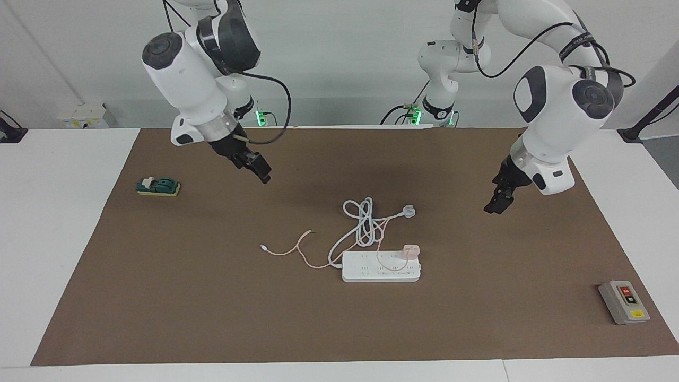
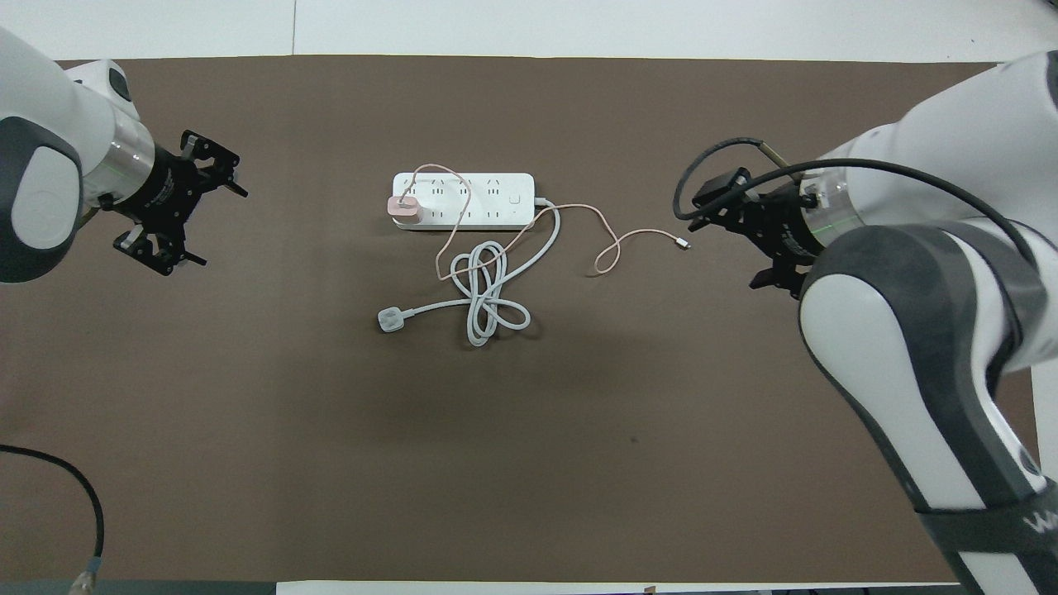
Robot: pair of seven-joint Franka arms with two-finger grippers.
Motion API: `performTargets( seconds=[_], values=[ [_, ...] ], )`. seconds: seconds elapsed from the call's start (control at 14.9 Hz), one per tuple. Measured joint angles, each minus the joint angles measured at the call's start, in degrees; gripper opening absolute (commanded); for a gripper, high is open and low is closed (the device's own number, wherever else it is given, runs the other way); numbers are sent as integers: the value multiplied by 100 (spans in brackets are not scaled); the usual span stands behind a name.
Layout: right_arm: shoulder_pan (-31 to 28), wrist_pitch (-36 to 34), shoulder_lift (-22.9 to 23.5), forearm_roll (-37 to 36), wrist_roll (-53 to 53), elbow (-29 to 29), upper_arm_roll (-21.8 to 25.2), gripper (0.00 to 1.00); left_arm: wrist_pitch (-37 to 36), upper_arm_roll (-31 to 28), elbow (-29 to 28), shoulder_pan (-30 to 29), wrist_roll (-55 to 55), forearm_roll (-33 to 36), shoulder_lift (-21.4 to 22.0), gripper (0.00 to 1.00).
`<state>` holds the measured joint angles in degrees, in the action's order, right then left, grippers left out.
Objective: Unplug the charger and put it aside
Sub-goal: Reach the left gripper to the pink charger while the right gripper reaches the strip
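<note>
1. Nearest the robots, both arms hang above the brown mat on the counter point(image 1: 79, 159). The left end effector point(image 2: 192, 205) is over bare mat toward its own end, fingers spread wide, holding and touching nothing. The right end effector point(image 1: 263, 173) is over bare mat toward its end, also empty; whether its fingers are apart I cannot tell
2. Next out lies the white plug point(image 2: 389, 320) with its thick coiled cord point(image 2: 488, 293)
3. Farther still sits the power strip point(image 2: 463, 200); the charger point(image 2: 405, 210) is plugged into it at the end toward the left arm, its thin pink cable point(image 2: 612, 248) trailing over the strip and cord toward the right arm's end
4. Likely trouble: the strip is loose, so pulling the charger with one arm could lift or drag the whole strip
5. The pink cable crosses the white cord, so carrying the charger aside may snag and tow it
6. The charger is small; a poorly centred grip could slip off
</note>
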<state>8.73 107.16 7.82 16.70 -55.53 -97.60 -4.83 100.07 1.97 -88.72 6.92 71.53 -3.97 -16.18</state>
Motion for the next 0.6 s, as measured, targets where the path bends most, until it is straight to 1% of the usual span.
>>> performTargets(
  seconds=[0.13, 0.27, 0.34, 0.4, 0.47, 0.6],
  values=[
    [208, 457, 502, 336, -795, 274, -1, 100, 51, -7, 525, 104, 858, -28, -583, 100],
    [433, 808, 975, 625, -1536, 556, -1, 100, 100, -26, 1344, 265, 1744, -35, -1376, 100],
    [567, 933, 1343, 720, -1977, 857, -1, 100, 186, -42, 1783, 358, 2211, -36, -1825, 100],
    [665, 1023, 1725, 787, -2369, 1212, -1, 100, 382, -46, 1990, 440, 2555, -38, -2087, 100],
    [750, 1143, 2145, 962, -2687, 1580, -1, 100, 563, -45, 2037, 540, 2787, -39, -2219, 100],
    [894, 1480, 2695, 1320, -2911, 1946, -1, 100, 703, -46, 1975, 713, 2934, -42, -2256, 100]
  ],
)
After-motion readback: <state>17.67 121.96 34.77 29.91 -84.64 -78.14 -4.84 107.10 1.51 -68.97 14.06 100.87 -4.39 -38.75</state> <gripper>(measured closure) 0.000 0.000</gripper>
